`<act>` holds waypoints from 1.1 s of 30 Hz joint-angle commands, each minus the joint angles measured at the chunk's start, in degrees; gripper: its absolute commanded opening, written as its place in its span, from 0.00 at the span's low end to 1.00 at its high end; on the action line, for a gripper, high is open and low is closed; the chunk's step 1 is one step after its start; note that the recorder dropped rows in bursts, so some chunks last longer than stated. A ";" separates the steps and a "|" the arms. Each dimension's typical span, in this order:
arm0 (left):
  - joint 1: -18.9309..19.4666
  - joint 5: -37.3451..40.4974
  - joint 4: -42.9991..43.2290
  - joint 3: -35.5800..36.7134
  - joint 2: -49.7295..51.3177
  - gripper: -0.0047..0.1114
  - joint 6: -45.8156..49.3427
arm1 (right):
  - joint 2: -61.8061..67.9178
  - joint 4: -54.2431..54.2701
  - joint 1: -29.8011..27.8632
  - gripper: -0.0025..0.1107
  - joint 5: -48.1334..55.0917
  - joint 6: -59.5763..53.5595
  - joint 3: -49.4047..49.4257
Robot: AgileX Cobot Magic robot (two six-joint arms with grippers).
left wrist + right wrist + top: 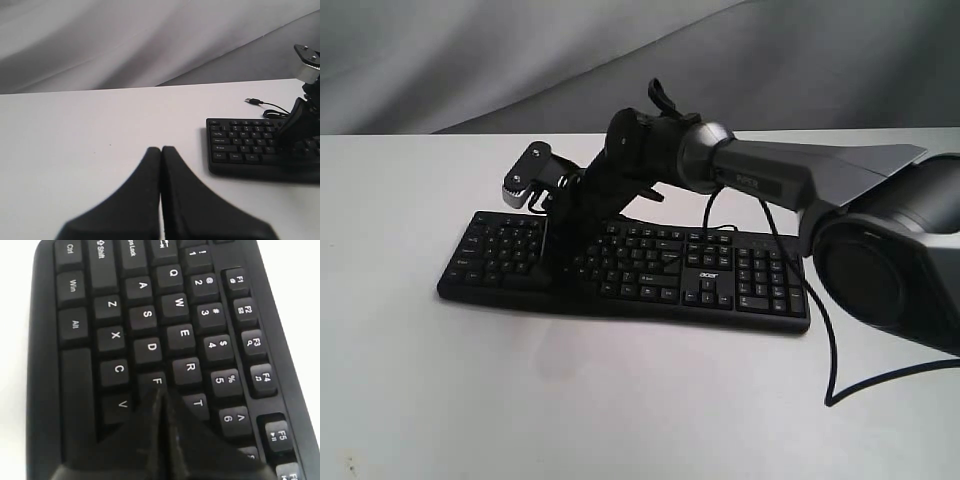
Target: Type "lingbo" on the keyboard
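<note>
Right jaws pressed together, F key (156, 381) just ahead of the tip: probably on "g". Next, "b" needs a small shift one keyboard (740, 275) row down

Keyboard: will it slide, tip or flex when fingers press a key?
Probably stays put: the keyboard lies long and flat on the table, so tipping seems unlikely. It looks rigid, not floppy. A sideways shove might slide it on the smooth top.

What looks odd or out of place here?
The USB plug of the keyboard lies loose on the table, connected to nothing. Nothing else looks askew or damaged.
</note>
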 commanded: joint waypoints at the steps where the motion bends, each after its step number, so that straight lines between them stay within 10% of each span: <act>1: 0.06 -0.41 -0.21 0.28 -0.21 0.04 -0.12 | -0.53 -0.62 0.00 0.02 1.23 0.15 -0.10; 33: 0.06 -0.41 -0.21 0.28 -0.21 0.04 -0.12 | -1.54 -2.39 0.73 0.02 4.93 1.95 0.68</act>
